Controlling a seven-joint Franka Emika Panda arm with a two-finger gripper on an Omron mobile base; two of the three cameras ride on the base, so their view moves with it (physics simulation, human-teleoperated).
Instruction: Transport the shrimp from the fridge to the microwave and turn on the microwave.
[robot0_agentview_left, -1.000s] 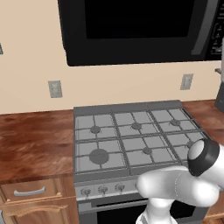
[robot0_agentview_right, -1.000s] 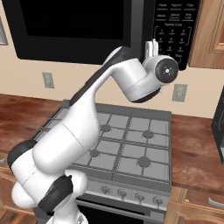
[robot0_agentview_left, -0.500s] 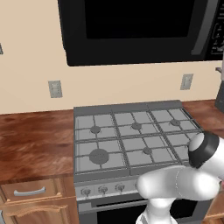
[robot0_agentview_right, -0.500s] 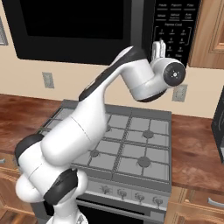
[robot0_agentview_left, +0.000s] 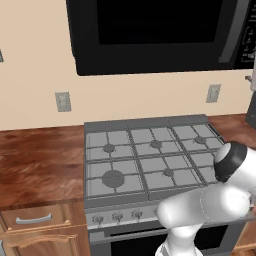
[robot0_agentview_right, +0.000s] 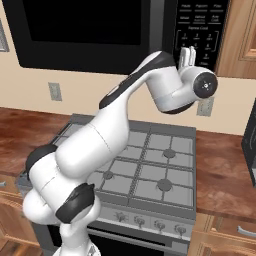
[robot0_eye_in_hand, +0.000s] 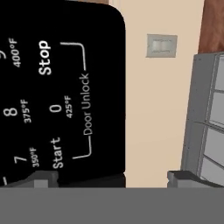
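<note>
The microwave (robot0_agentview_left: 160, 30) hangs over the stove as a wide black box with its dark glass door shut. My gripper (robot0_agentview_right: 187, 51) is raised in front of its right-side keypad (robot0_agentview_right: 200, 30), fingers pointing at the lowest keys. In the hand view the keypad (robot0_eye_in_hand: 52, 87) is close and rolled sideways, with Start (robot0_eye_in_hand: 57, 153), Stop and Door Unlock readable. My gripper (robot0_eye_in_hand: 111, 179) is open with nothing between its fingertips (robot0_eye_in_hand: 41, 178), one of which is beside the Start key. The shrimp is hidden and the fridge is out of view.
A grey gas stove (robot0_agentview_left: 150, 160) with knobs sits below the microwave in a brown wooden counter (robot0_agentview_left: 35, 160). Wall outlets (robot0_agentview_left: 63, 101) flank the stove. A wooden cabinet (robot0_agentview_right: 240, 35) adjoins the keypad's right side, and a dark appliance (robot0_agentview_right: 250, 140) stands at the counter's right.
The hand has shifted a little to the right along the microwave's front, onto the keypad. The gripper's opening is unchanged.
</note>
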